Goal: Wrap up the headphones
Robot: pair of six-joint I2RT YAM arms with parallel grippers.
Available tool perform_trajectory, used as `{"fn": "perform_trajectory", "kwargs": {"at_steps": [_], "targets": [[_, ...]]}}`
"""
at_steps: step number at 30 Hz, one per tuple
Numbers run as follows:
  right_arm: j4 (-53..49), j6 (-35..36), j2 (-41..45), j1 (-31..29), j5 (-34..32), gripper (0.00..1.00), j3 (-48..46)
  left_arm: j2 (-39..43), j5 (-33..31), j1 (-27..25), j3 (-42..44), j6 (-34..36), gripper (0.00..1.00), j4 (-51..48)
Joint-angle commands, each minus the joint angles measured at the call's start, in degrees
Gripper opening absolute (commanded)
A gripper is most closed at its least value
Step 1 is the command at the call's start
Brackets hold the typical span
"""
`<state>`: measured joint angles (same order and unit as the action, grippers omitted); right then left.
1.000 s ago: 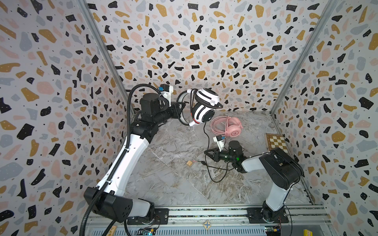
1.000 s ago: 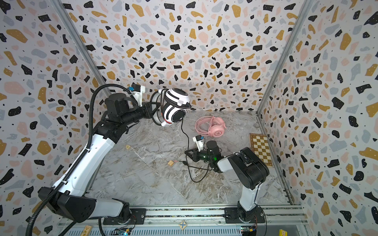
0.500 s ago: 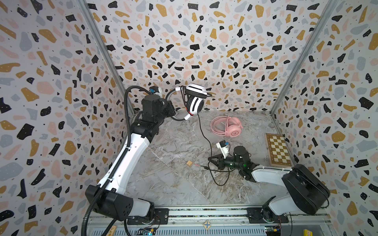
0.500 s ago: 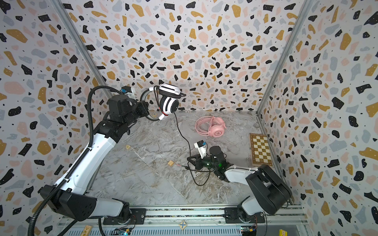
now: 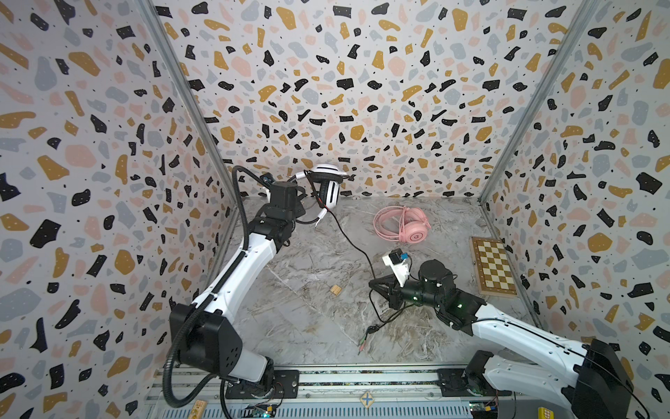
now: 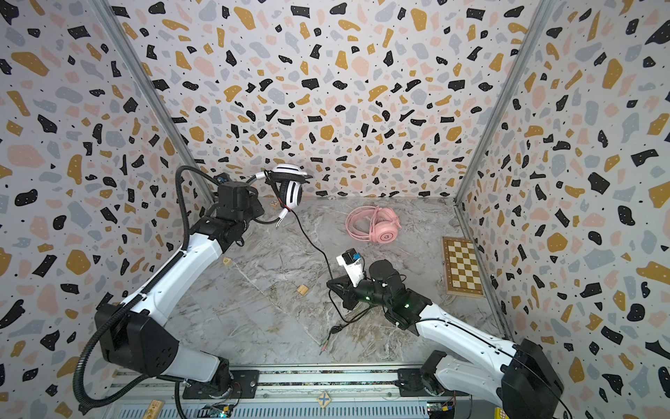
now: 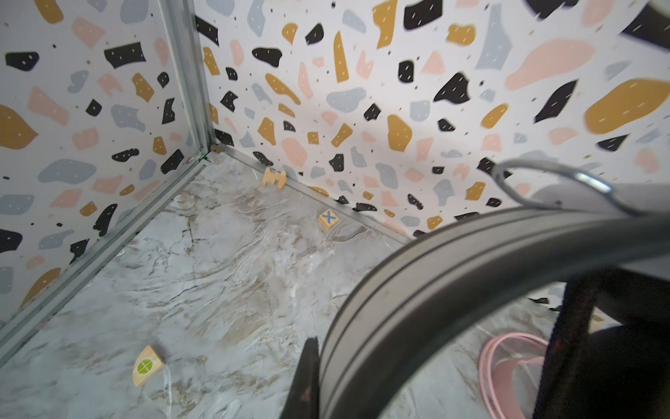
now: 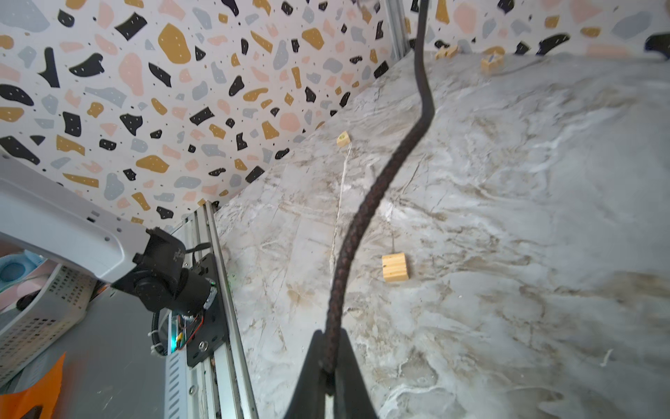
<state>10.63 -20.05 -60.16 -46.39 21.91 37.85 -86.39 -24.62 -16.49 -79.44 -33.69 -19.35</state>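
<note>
The left end effector [image 5: 304, 198] is clamped on the band of the white headset [image 5: 330, 188]. It holds the headset off the counter [image 5: 290, 326] near the back-left corner, and the cups hang close to the back wall [image 5: 362, 109], so little room is left behind them. From the headset the black cable [image 5: 348, 235] slopes down across the open middle to the right end effector [image 8: 328, 366]. Its jaws are pinched tight on the cable, well above the counter and right of centre. Past that grip the slack lies in loose loops on the counter beneath the right end effector, and the plug end [image 5: 362, 344] rests toward the front rail [image 5: 362, 377]. The pink headset [image 5: 402, 225] lies flat at the back right with its own cable coiled against it, well apart from both end effectors and from the black cable. A chessboard [image 5: 493, 266] lies along the right wall [image 5: 580, 181], apart from the cable. A wooden block [image 5: 335, 290] sits mid-counter, left of the right end effector and near the cable's lower run. In the left wrist view an X tile [image 7: 328, 219] and a notched wooden piece [image 7: 274, 178] sit at the foot of the back wall. A green-marked wedge [image 7: 147, 364] lies farther out, toward the left wall [image 7: 72, 145]. Open room lies across the front-left counter.
</note>
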Motion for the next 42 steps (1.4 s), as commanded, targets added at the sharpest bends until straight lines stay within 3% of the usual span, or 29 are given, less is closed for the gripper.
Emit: {"fn": "perform_trajectory", "kwargs": {"at_steps": [1,5,12,21,30,35,42], "targets": [[-7.5,4.32,2.02,-0.28,-4.5,0.04,5.77,-1.51,-3.94,-2.84,1.32,0.97,0.0,2.84],[-13.06,9.63,2.72,-0.28,-11.43,0.04,11.58,-2.89,-5.57,-6.74,4.38,4.14,0.0,2.13],[-17.51,18.91,1.31,0.2,-24.9,0.05,19.72,-3.52,1.14,-11.31,7.36,15.96,0.0,-3.4],[-15.04,23.47,-1.83,5.39,-30.2,0.07,23.33,1.48,16.98,-12.15,11.76,26.15,0.0,-8.23],[-10.38,22.76,-4.24,11.96,-23.91,0.07,23.49,4.57,34.05,-13.08,10.58,32.55,0.0,-18.94],[-8.5,24.36,-8.88,12.34,-15.13,0.08,26.23,3.42,41.67,-15.58,10.08,35.27,0.0,-22.71],[-7.63,22.89,-13.14,14.02,-11.72,0.08,24.34,6.82,50.16,-16.82,11.58,34.34,0.0,-17.27]]}}
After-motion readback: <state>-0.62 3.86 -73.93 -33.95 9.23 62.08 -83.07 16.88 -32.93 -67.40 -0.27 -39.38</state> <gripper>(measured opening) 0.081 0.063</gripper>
